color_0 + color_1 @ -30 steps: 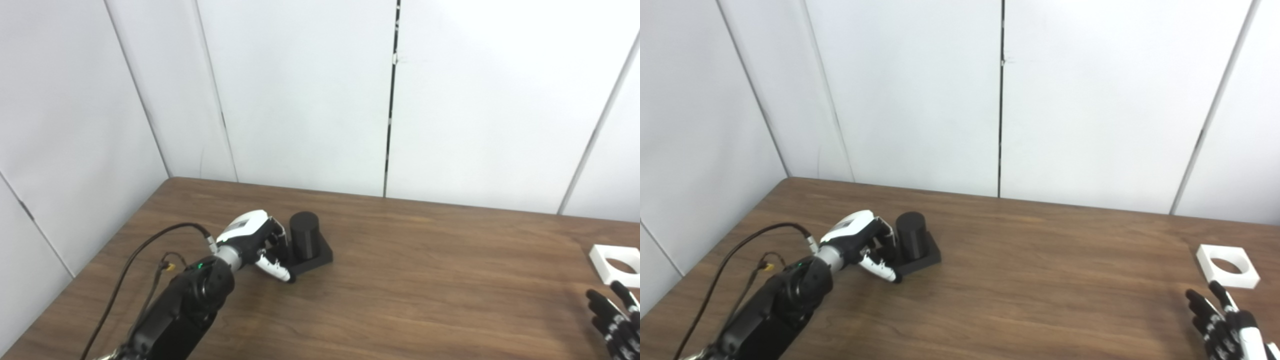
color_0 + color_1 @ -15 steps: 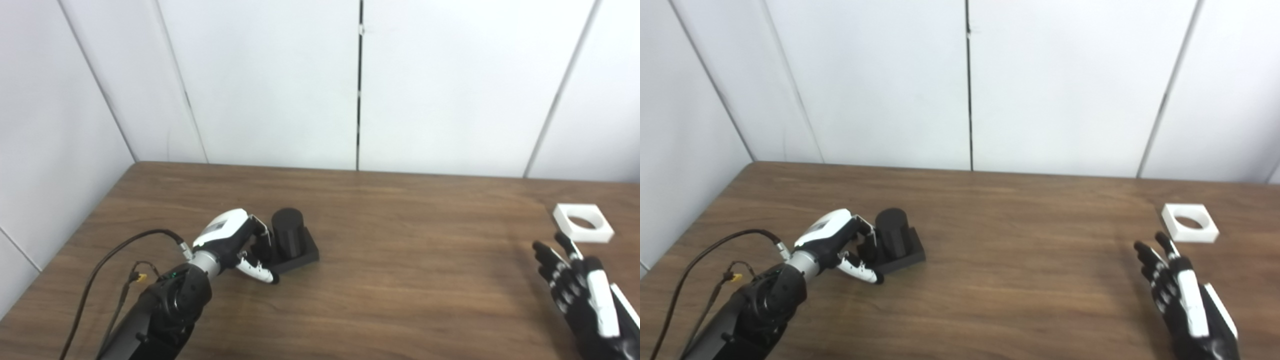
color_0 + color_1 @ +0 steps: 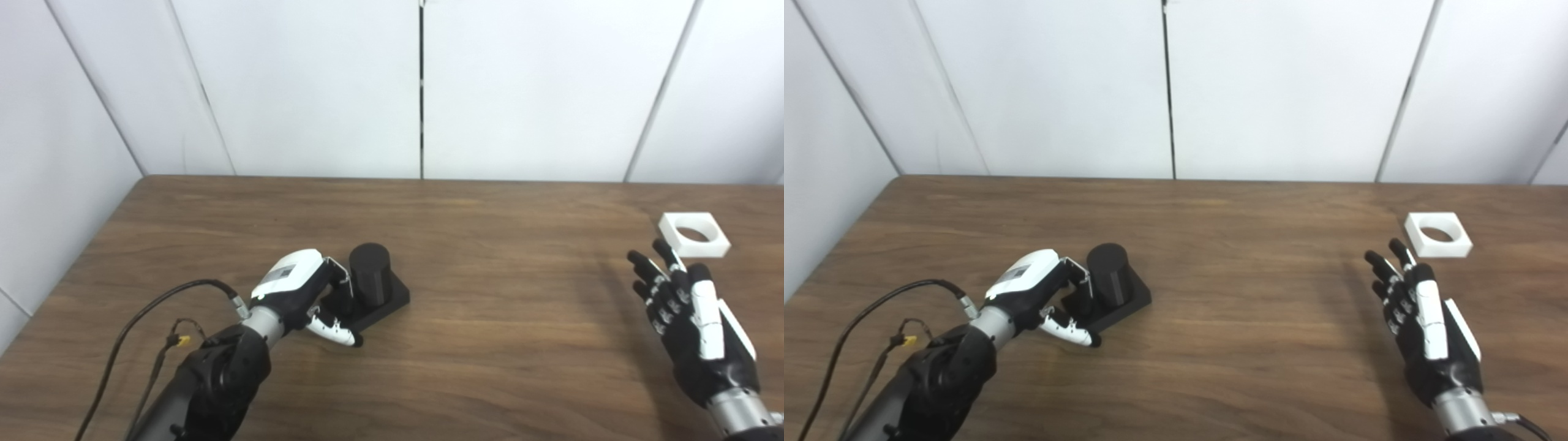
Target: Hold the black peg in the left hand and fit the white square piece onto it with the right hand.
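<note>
The left hand [image 3: 298, 290] sits low on the table [image 3: 490, 318], curled against the near-left side of the black peg [image 3: 369, 282]; its fingers [image 3: 335, 283] bend around the peg's upright cylinder and its black-tipped thumb [image 3: 334, 331] lies along the front edge of the peg's square base [image 3: 392, 302]. Whether the fingers actually clamp the cylinder or only touch it cannot be told. The peg stands upright on the table, just beyond and to the right of that hand. A black cable [image 3: 147, 312] loops off the left forearm onto the table. Far across the table, the right hand [image 3: 1421, 312] is raised with its fingers [image 3: 1387, 269] stretched out and apart, holding nothing. The white square piece [image 3: 1437, 234], with a round hole through it, lies flat on the table just beyond and slightly to the right of those fingertips, not touching them, and well apart from the peg.
</note>
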`<act>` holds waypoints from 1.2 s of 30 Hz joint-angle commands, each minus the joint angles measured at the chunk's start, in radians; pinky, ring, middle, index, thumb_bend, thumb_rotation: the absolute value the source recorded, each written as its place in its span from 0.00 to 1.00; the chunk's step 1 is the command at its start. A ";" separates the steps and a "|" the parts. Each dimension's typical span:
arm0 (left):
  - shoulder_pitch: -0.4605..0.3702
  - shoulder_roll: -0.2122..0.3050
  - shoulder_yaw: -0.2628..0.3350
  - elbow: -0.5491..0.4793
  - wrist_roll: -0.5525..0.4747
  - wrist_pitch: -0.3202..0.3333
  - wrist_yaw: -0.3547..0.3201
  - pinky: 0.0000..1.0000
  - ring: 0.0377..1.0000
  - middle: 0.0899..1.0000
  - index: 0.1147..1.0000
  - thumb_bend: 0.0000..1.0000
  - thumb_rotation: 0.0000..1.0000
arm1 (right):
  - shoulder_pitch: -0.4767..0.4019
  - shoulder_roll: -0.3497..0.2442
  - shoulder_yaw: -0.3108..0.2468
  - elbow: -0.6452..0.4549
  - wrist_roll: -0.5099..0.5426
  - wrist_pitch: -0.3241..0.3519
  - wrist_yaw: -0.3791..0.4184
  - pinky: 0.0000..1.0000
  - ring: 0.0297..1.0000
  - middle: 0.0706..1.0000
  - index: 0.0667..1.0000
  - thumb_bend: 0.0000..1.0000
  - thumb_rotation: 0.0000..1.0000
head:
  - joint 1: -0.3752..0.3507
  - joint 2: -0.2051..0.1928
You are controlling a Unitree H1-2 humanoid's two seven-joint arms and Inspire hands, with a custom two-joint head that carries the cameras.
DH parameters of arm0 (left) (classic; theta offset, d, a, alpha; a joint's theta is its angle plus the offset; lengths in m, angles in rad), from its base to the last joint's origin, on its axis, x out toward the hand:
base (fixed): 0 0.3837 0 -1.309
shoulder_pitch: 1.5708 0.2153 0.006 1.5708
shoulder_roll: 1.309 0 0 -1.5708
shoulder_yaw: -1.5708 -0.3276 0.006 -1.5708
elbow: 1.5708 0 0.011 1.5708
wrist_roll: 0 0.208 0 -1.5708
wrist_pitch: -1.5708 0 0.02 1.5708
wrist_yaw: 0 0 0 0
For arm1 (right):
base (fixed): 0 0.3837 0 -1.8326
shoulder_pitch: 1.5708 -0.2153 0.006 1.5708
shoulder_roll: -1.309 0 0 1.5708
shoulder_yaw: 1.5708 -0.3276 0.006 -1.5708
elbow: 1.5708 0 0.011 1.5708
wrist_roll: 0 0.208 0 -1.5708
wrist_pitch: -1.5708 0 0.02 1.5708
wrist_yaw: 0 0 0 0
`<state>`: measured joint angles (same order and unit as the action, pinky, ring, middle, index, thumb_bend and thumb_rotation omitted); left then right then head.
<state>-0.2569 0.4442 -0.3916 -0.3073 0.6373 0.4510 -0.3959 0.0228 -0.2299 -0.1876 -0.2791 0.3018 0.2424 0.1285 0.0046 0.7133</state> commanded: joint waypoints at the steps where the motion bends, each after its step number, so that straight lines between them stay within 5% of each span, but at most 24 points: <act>1: 0.011 -0.019 -0.024 -0.034 -0.006 -0.004 -0.043 0.70 0.72 0.66 0.60 0.89 0.10 | -0.031 0.000 -0.002 -0.045 -0.001 -0.013 -0.007 1.00 0.97 0.89 0.99 0.50 0.98 | -0.005 0.005; 3: 0.021 -0.029 -0.031 -0.047 -0.002 -0.008 -0.048 0.59 0.61 0.56 0.59 0.89 0.09 | -0.031 0.002 0.002 -0.045 -0.009 -0.015 -0.010 1.00 0.97 0.88 0.99 0.51 0.98 | -0.009 0.007; 7: 0.036 -0.045 -0.050 -0.073 0.011 -0.023 -0.058 0.68 0.69 0.67 0.57 0.89 0.11 | -0.028 0.007 0.006 -0.049 -0.016 -0.012 -0.014 1.00 0.97 0.88 0.99 0.52 0.98 | -0.016 0.010; 14: 0.046 -0.066 -0.085 -0.107 0.022 -0.045 -0.070 0.77 0.76 0.68 0.58 0.87 0.14 | -0.026 0.020 0.007 -0.050 -0.007 -0.007 -0.022 1.00 0.97 0.88 0.98 0.51 0.96 | -0.047 0.016; 20: 0.043 -0.113 -0.118 -0.116 0.050 -0.035 -0.086 0.68 0.67 0.63 0.57 0.89 0.09 | -0.025 0.037 0.011 -0.056 -0.015 -0.003 -0.027 1.00 0.94 0.86 0.97 0.50 0.96 | -0.089 0.030; 36: 0.046 -0.141 -0.083 -0.131 0.052 -0.028 -0.138 0.70 0.71 0.63 0.57 0.89 0.07 | -0.025 0.042 0.010 -0.092 -0.022 0.039 -0.039 1.00 0.96 0.87 0.97 0.55 0.95 | -0.132 0.089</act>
<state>-0.2140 0.3047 -0.4689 -0.4280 0.7087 0.4336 -0.5112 0.0229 -0.1913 -0.1756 -0.3369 0.2817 0.3004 0.0960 -0.1258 0.8023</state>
